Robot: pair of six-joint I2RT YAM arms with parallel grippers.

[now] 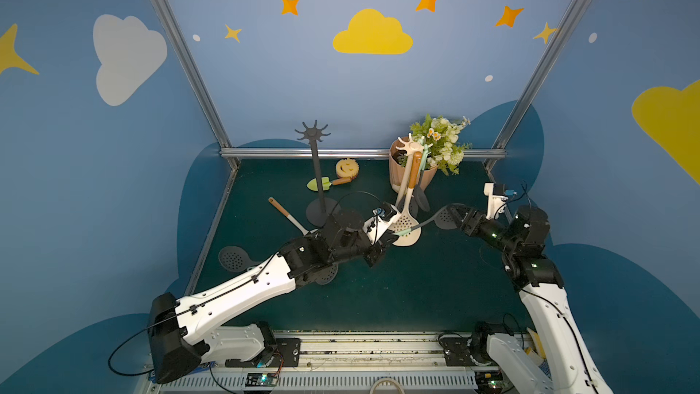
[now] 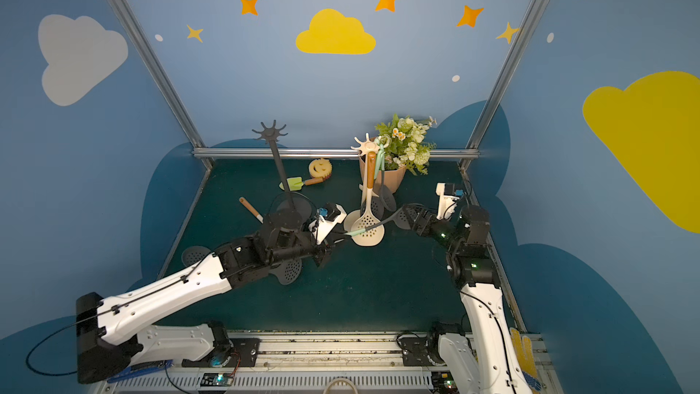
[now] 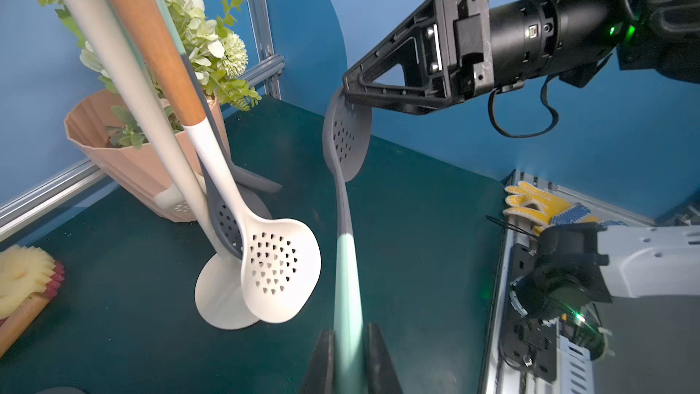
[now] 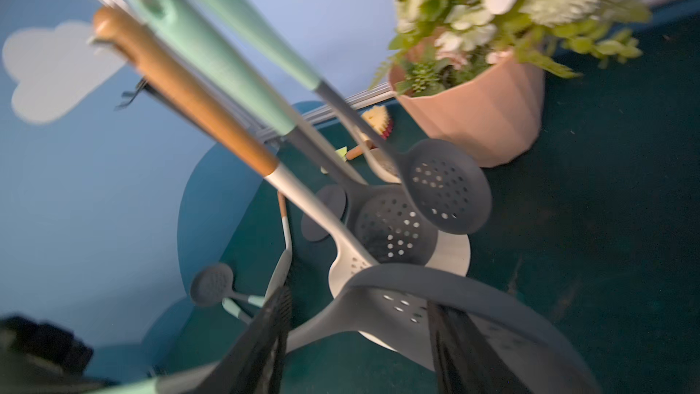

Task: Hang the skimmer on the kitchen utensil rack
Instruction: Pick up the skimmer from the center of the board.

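Note:
The skimmer [image 1: 424,223], with a mint handle and a grey perforated head [image 3: 346,138], hangs level above the mat in both top views. My left gripper [image 3: 350,361] is shut on its mint handle [image 2: 356,232]. My right gripper [image 4: 360,343] is open, its fingers [image 4: 265,335] standing wide apart on either side of the skimmer's head [image 4: 397,308]. Just behind stands the white kitchen utensil rack [image 1: 411,147], carrying a white skimmer [image 3: 280,267] with a wooden handle and two grey skimmers [image 4: 443,183] with mint handles.
A bare black rack [image 1: 317,168] stands left of the white one. A pink flower pot [image 1: 411,178] sits behind. A yellow sponge [image 1: 346,167], a small green shovel [image 1: 322,183], a wooden-handled utensil [image 1: 286,216] and grey skimmers [image 1: 233,258] lie on the mat.

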